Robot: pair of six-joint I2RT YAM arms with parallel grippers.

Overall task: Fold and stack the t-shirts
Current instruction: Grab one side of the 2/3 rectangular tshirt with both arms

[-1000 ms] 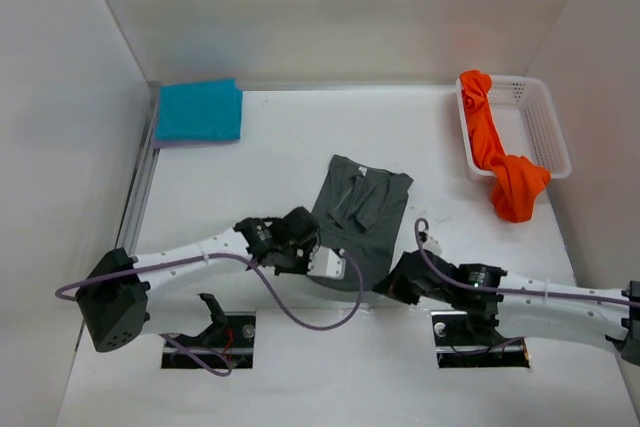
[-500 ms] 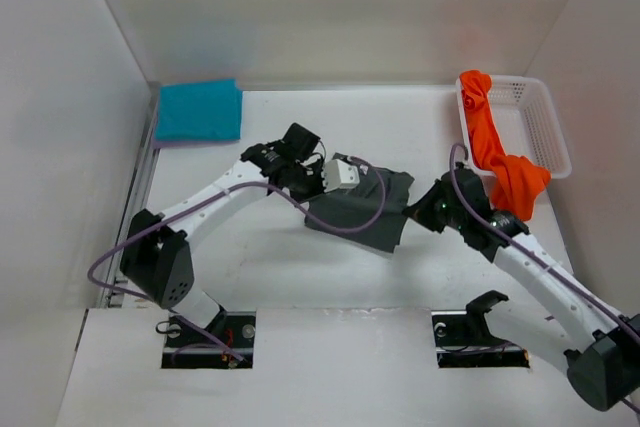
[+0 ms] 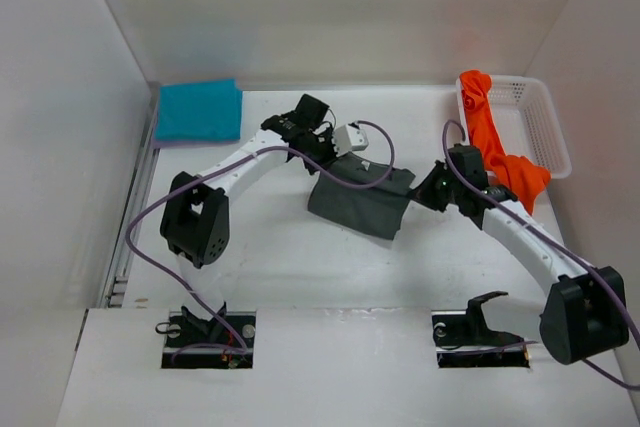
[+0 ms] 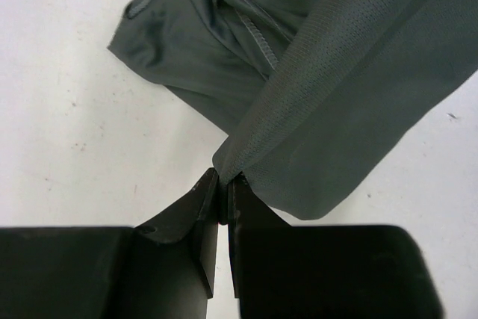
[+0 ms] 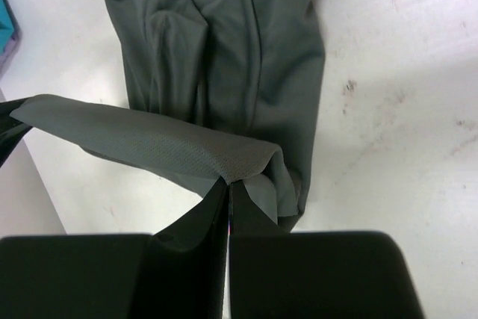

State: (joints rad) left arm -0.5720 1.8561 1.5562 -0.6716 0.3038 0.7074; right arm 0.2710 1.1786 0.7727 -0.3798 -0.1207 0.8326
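Observation:
The dark grey t-shirt [image 3: 358, 209] lies mid-table, its near half lifted and carried back over the rest. My left gripper [image 3: 336, 159] is shut on one corner of the raised hem, seen in the left wrist view [image 4: 222, 181] with the cloth [image 4: 351, 87] hanging from it. My right gripper [image 3: 426, 193] is shut on the other corner [image 5: 228, 184], the shirt [image 5: 224, 50] below it. A folded teal t-shirt [image 3: 198, 110] lies at the far left on a lavender one, of which only an edge [image 3: 185, 143] shows. The orange t-shirt [image 3: 500, 162] hangs over the basket's rim.
The white mesh basket [image 3: 545, 132] stands at the far right against the wall. White walls close in the table on the left, back and right. The left arm's purple cable loops over the table's middle.
Both arms have swung from the near edge to the middle of the table. They carried the grey shirt's near hem up and back over the shirt.

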